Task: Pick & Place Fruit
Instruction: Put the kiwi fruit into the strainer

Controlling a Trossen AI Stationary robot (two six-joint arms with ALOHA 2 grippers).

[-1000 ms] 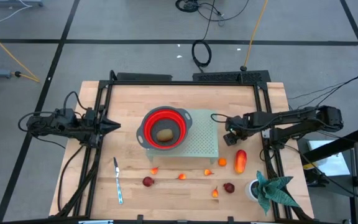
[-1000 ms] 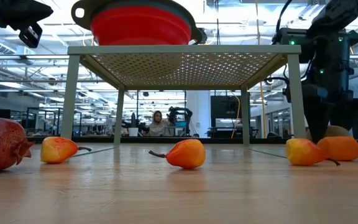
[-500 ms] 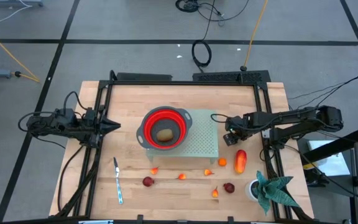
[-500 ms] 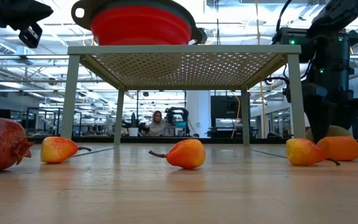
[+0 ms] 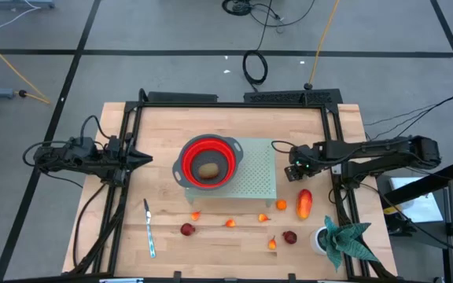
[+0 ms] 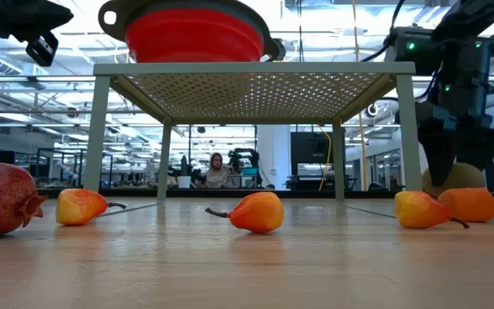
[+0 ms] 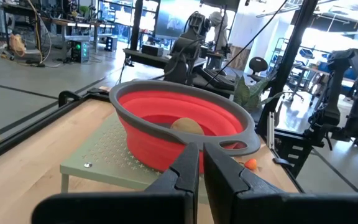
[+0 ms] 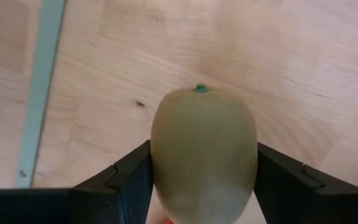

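Note:
My right gripper (image 8: 204, 186) is at the table's right side, just right of the green perforated stand (image 5: 259, 182). It points steeply down and is shut on a brownish-green kiwi (image 8: 204, 146), which also shows in the low view (image 6: 454, 176). A second kiwi (image 5: 208, 170) lies in the red colander (image 5: 208, 161) on the stand. My left gripper (image 7: 201, 165) is shut and empty, level at the table's left, pointing at the colander. A longer red-orange piece (image 5: 303, 203) lies on the wood near the right gripper. My right gripper pinches the kiwi's two long sides (image 8: 157, 155) between its fingers (image 8: 129, 177), which come from above, slanting steeply down. The kiwi's end with the green dot (image 8: 200, 88) sticks out past the fingertips toward the table. The kiwi sits a little above the wood.
Small orange pieces (image 5: 230, 222) and two dark red round ones (image 5: 187, 229) (image 5: 289, 237) lie scattered along the table's near part. A silver knife (image 5: 149, 228) lies near left. A leafy plant in a white pot (image 5: 338, 238) stands at the near right corner.
My right gripper has taken hold of the kiwi and risen a little, rolling slightly. The kiwi stands higher in the low view than before. The left arm has kept still.

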